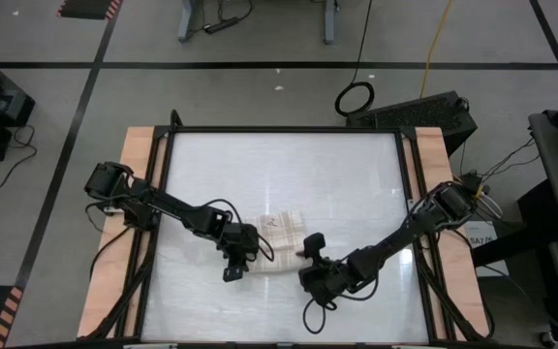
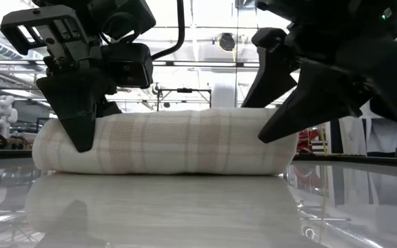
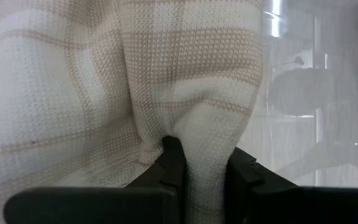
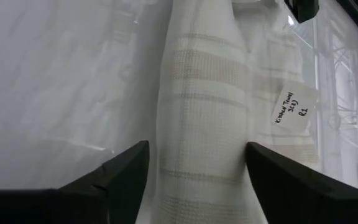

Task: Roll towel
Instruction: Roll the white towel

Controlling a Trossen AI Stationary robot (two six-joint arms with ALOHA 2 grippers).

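Lying rolled into a thick log: the towel [image 1: 277, 238], just below the centre of the high view on the glossy white tabletop [image 1: 279, 165], with a looser flat part toward the frame's top. Clamped narrowly on a fold at the roll's left end: the left gripper [image 3: 197, 171], plaid cloth pinched between both dark fingers [image 3: 171, 163]. Straddling the roll's right end with jaws spread wide: the right gripper [image 4: 197, 158], one finger on each side of the roll, not seen squeezing it. Visible in the right wrist view beside the roll: a small handwritten tag [image 4: 293, 107]. In the low view, roll across mid-frame, left gripper [image 2: 81, 131] at its left end, right gripper [image 2: 281, 110] at its right.
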